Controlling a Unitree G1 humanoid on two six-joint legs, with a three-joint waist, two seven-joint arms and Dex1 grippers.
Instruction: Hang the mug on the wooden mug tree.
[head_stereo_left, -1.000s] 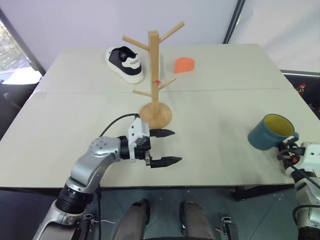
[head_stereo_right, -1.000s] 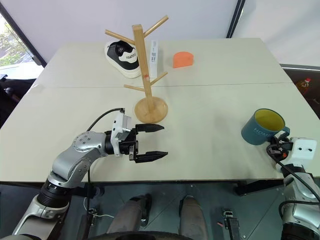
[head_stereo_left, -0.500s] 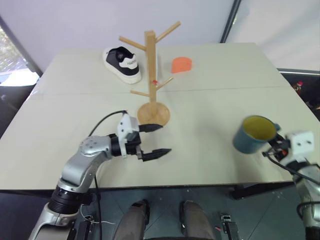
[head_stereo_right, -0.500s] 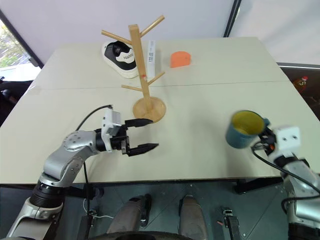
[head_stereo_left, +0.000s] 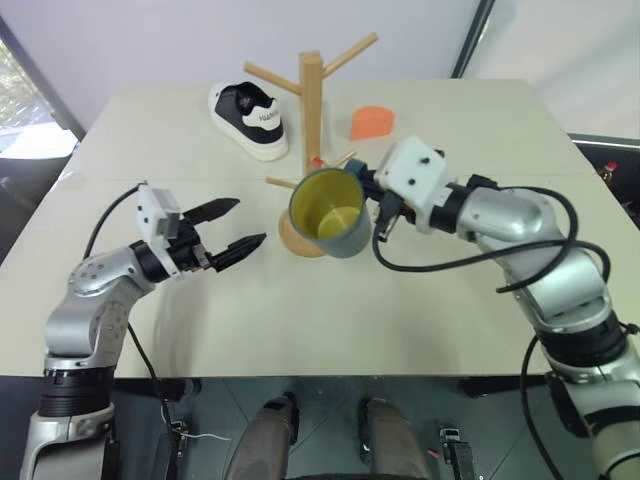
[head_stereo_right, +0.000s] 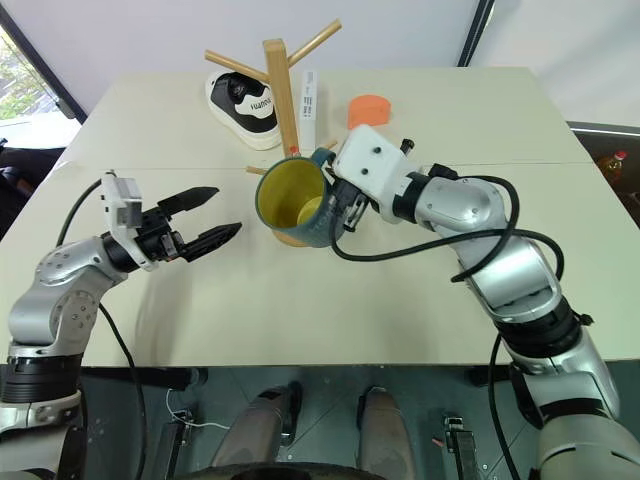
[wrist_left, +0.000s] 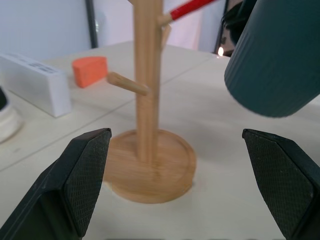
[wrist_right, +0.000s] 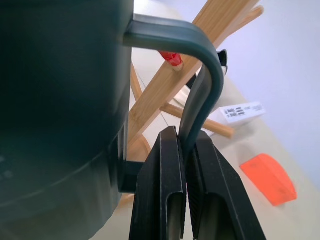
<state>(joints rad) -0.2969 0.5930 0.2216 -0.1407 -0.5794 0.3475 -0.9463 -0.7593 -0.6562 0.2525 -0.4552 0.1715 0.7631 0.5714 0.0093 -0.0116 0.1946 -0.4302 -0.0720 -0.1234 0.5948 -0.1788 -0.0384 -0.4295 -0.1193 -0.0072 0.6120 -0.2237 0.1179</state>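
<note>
Above the desk middle my right gripper (wrist_right: 186, 197) pinches the mug (head_stereo_left: 330, 212) handle; my left gripper (head_stereo_left: 232, 226) gapes empty. A swing could topple the tree (head_stereo_left: 311, 120).

The teal-blue ceramic mug with yellow interior (head_stereo_left: 328, 212) is hiding part of the light wooden mug tree's (head_stereo_left: 311, 95) round disc base and lower post.

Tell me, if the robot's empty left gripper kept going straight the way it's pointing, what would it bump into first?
Probably the wooden mug tree. The left gripper is open, and its wrist view shows the tree's post and round base straight ahead. The mug hangs off to one side, but depth is hard to judge.
</note>
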